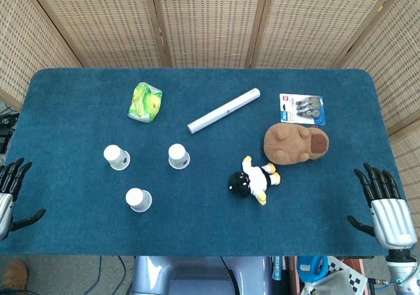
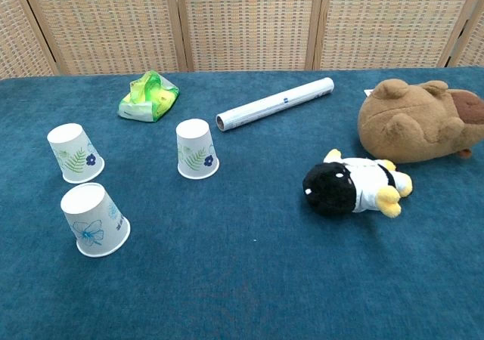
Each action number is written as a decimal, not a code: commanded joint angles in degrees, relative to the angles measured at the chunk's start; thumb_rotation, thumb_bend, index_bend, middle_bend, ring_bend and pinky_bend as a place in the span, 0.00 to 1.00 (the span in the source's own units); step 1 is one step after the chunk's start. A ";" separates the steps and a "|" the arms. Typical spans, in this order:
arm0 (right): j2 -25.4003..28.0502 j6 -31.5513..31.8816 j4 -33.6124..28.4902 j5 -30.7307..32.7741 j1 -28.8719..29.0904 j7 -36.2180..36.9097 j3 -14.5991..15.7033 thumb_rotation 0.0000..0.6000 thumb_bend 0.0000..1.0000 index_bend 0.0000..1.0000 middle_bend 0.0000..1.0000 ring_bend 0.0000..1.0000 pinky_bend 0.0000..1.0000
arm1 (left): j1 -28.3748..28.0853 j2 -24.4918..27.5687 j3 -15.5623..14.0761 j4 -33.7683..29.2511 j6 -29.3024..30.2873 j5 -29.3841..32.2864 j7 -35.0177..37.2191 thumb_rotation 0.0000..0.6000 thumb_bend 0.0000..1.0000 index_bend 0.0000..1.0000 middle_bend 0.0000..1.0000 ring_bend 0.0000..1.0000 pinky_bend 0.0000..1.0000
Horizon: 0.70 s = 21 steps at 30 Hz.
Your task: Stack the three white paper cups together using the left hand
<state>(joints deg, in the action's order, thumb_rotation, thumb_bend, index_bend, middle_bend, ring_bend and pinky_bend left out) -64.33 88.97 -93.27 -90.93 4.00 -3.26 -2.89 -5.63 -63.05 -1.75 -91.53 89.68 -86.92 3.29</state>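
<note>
Three white paper cups with leaf and flower prints stand upside down and apart on the blue table. One cup [image 1: 117, 157] [image 2: 75, 153] is at the left, another cup [image 1: 178, 155] [image 2: 197, 149] is to its right, and the third cup [image 1: 138, 199] [image 2: 94, 220] is nearest the front edge. My left hand [image 1: 12, 193] hangs open off the table's left edge, well away from the cups. At the front right corner my right hand [image 1: 382, 202] is open too, holding nothing. Neither hand shows in the chest view.
A green snack bag [image 1: 145, 102] [image 2: 148, 97] lies at the back left. A white roll [image 1: 223, 111] [image 2: 275, 103] lies mid-back, beside a card of small parts [image 1: 302, 108]. A brown plush [image 1: 295, 142] [image 2: 420, 121] and a black-and-white penguin toy [image 1: 253, 179] [image 2: 354, 185] lie to the right.
</note>
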 commanded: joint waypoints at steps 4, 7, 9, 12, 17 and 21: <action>0.38 -0.02 -0.50 0.04 -0.14 0.20 0.05 1.00 0.00 0.00 0.00 0.00 0.00 | 0.30 0.10 -0.01 0.33 -0.12 -1.08 0.79 1.00 0.18 0.00 0.00 0.00 0.00; 0.62 0.15 -0.68 0.24 -0.24 0.71 -0.12 1.00 0.00 0.00 0.00 0.00 0.00 | -1.31 0.02 -0.76 0.58 -2.19 -4.27 2.01 1.00 0.18 0.00 0.00 0.00 0.00; 0.69 0.04 -0.64 0.45 -0.25 0.88 -0.18 1.00 0.00 0.00 0.00 0.00 0.00 | -3.15 0.16 -1.32 0.48 -4.66 -6.54 2.69 1.00 0.18 0.00 0.00 0.00 0.00; 0.73 -0.55 -0.55 1.18 -0.16 1.17 -0.32 1.00 0.00 0.00 0.00 0.00 0.00 | -8.92 -0.30 -1.70 0.47 -12.18 -10.82 1.96 1.00 0.18 0.00 0.00 0.00 0.00; 0.92 -0.66 -0.80 2.10 -0.31 1.19 -0.65 1.00 0.00 0.00 0.00 0.00 0.00 | -17.14 -3.44 -0.02 0.00 -25.85 -8.90 -1.47 1.00 0.18 0.00 0.01 0.01 0.10; 1.18 -0.92 -0.83 2.79 -0.39 1.66 -0.83 1.00 0.00 0.00 0.00 0.00 0.00 | -19.62 -6.33 1.19 0.79 -30.20 -6.32 -5.86 1.00 0.18 0.01 0.11 0.11 0.19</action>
<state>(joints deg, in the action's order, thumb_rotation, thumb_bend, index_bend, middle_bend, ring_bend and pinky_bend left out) -63.22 88.14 -94.13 -88.28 3.63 -1.74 -3.66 -22.05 -66.70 -1.72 -91.17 63.52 -95.08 1.08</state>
